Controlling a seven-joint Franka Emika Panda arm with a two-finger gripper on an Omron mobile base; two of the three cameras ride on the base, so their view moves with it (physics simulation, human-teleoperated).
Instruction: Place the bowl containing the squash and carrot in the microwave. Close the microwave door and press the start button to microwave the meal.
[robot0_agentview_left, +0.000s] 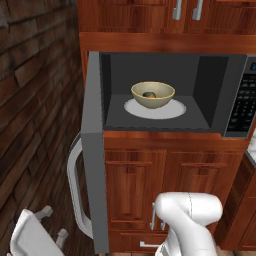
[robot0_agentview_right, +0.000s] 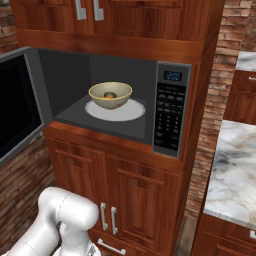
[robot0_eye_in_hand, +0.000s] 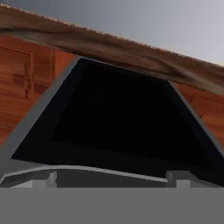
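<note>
The bowl (robot0_agentview_left: 153, 94) sits on the microwave (robot0_agentview_left: 212, 90) turntable plate (robot0_agentview_left: 176, 111).

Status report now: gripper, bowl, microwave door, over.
Gripper open, holding nothing. Bowl on the turntable plate inside the microwave, squash inside it. Microwave door wide open, not yet closed. Nothing blocking its swing, as far as seen.

We see a home kitchen: a built-in grey microwave (robot0_agentview_right: 115, 95) set in reddish wooden cabinets (robot0_agentview_right: 130, 195), a marble counter (robot0_agentview_right: 232, 170) right, brick walls (robot0_agentview_left: 35, 100).

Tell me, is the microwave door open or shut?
Open: the microwave door stands swung out at the left, and the bowl shows inside the cavity.
</note>
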